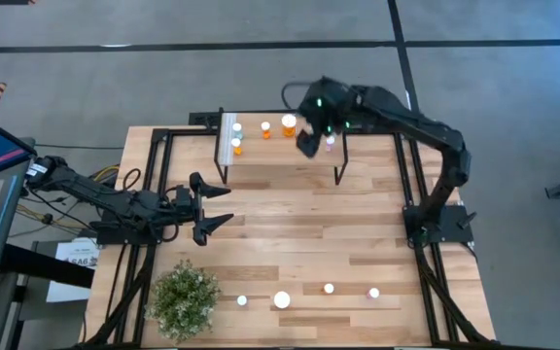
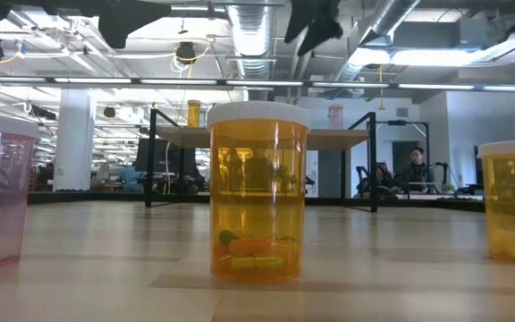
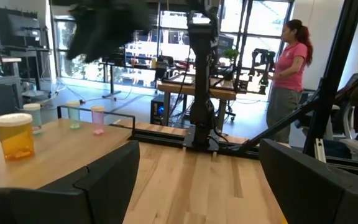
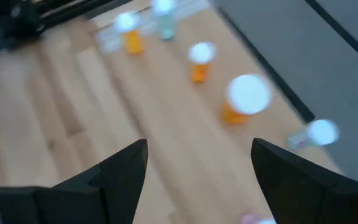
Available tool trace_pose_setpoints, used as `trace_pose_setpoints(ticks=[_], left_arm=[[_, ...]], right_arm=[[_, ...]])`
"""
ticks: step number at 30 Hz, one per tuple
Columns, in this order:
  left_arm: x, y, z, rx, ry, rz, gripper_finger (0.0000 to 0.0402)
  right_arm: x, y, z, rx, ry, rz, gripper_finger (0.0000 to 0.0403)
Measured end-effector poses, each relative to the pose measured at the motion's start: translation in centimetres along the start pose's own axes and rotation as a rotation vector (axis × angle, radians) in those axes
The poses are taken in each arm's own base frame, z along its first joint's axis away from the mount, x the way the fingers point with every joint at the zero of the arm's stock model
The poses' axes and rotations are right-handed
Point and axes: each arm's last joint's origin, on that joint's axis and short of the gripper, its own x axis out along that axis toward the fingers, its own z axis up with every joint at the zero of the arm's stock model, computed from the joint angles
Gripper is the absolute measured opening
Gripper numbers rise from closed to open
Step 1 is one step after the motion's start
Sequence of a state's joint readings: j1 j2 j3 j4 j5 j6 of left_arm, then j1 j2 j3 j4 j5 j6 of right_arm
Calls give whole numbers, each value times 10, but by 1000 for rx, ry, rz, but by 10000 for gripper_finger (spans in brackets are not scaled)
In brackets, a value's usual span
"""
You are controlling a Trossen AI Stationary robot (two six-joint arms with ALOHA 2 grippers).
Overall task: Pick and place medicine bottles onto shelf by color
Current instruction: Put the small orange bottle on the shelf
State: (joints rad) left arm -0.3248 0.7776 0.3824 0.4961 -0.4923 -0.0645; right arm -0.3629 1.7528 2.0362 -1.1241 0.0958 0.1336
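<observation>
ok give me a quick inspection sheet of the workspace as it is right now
surface: light wood plank tabletop in a black frame
job's things: small raised wooden shelf carries white-capped orange bottles, a teal one at its white strip end and a pink one; four more white-capped bottles stand along the near edge
clutter: green bushy plant
grippers: right claw open over the shelf, empty; left claw open above the tabletop, empty
cables: bundle beside the left arm's base
surroundings: person in pink top beyond the table
</observation>
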Motion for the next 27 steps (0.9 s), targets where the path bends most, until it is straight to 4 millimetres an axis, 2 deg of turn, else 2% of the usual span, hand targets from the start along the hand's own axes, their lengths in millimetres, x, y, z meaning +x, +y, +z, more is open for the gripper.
trace_pose_setpoints(ticks=[4, 8, 13, 22, 27], left_arm=[[0, 0, 0, -2, 0, 0, 318], [0, 0, 0, -6, 1, 0, 318], [0, 0, 0, -18, 1, 0, 318], [0, 0, 0, -26, 2, 0, 318], [0, 0, -1, -36, 7, 0, 318]], right_arm=[[-13, 44, -20, -108, -2, 63, 303], [-17, 83, -52, -196, 12, 102, 302], [-17, 115, -101, -231, 23, 188, 302], [-14, 164, -197, -307, 158, 306, 302], [-11, 200, -229, -334, 209, 342, 302]])
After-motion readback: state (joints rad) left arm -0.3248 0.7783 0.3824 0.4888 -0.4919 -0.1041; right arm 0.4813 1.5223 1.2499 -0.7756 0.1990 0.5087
